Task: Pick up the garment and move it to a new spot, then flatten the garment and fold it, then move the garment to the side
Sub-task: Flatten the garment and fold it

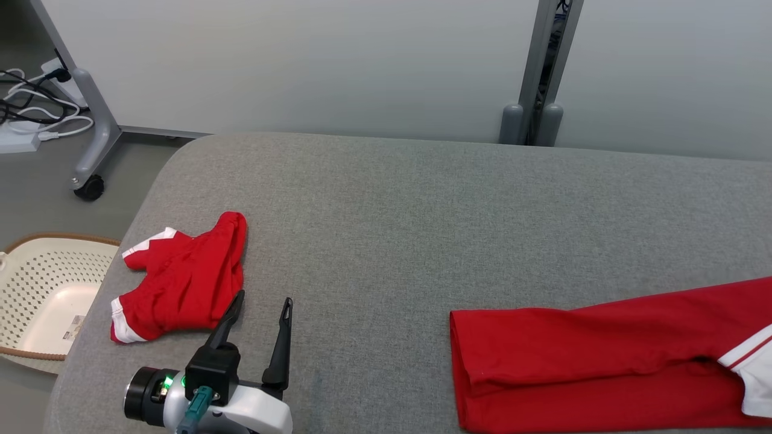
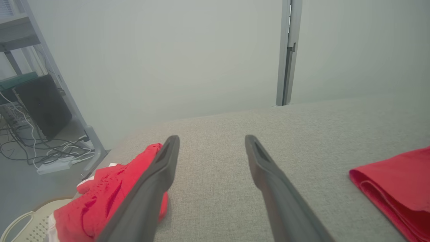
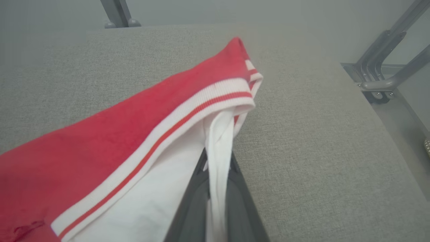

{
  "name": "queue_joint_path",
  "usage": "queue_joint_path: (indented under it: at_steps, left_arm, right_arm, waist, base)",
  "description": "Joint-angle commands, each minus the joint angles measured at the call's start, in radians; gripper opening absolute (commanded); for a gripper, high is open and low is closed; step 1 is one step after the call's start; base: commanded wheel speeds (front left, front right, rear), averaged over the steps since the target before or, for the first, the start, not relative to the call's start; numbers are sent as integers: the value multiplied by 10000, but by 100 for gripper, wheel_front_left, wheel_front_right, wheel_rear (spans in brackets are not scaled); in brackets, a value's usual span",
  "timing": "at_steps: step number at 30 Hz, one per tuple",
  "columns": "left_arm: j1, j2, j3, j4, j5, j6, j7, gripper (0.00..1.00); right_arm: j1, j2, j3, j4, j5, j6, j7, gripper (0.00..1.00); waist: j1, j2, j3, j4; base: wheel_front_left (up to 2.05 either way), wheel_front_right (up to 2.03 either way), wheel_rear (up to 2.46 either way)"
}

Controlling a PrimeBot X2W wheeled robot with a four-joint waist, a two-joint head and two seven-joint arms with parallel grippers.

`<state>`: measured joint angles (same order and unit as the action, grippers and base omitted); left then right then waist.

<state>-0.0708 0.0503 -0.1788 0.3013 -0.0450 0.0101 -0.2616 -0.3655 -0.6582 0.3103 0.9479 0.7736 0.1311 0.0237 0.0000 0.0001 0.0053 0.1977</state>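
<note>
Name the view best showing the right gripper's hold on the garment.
Right wrist view: close up, the right gripper is shut on white fabric of the garment. Head view gives its folded red body; left wrist view, one folded edge.

Left gripper (image 1: pixel 265 298): long dark fingers (image 1: pixel 280 343), black housing, white wrist, green light, perhaps a teal connector.

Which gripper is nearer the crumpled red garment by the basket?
Left. The left gripper, open, sits right beside the crumpled red garment, one finger at its edge. The right gripper is away across the table, shut on the long red garment.
</note>
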Motion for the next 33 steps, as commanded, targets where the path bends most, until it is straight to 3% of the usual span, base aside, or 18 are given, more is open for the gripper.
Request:
queue_joint_path:
  at_steps: [1, 15, 27, 33]
  left_arm:
    - [0, 33, -12, 19, -63, 79, -36, 100]
    - [354, 21, -127, 60, -468, 407, -36, 100]
    - [507, 23, -215, 134, -741, 575, -36, 100]
    - [445, 24, -271, 169, -775, 580, -36, 100]
  right_arm:
    - [-184, -117, -15, 42, -21, -7, 47, 0]
    - [367, 118, 497, -1012, 219, -7, 571, 0]
    - [1482, 514, 725, -4250, 649, -6, 1852, 0]
    - [2074, 1253, 380, -5872, 1376, -4, 2636, 0]
  waist:
    - [0, -1, -46, 28]
    - [0, -1, -615, -57]
    - [0, -1, -946, -472]
    - [0, -1, -923, -468]
  base:
    - [0, 0, 0]
    - [0, 0, 0]
    - [0, 0, 0]
    - [0, 0, 0]
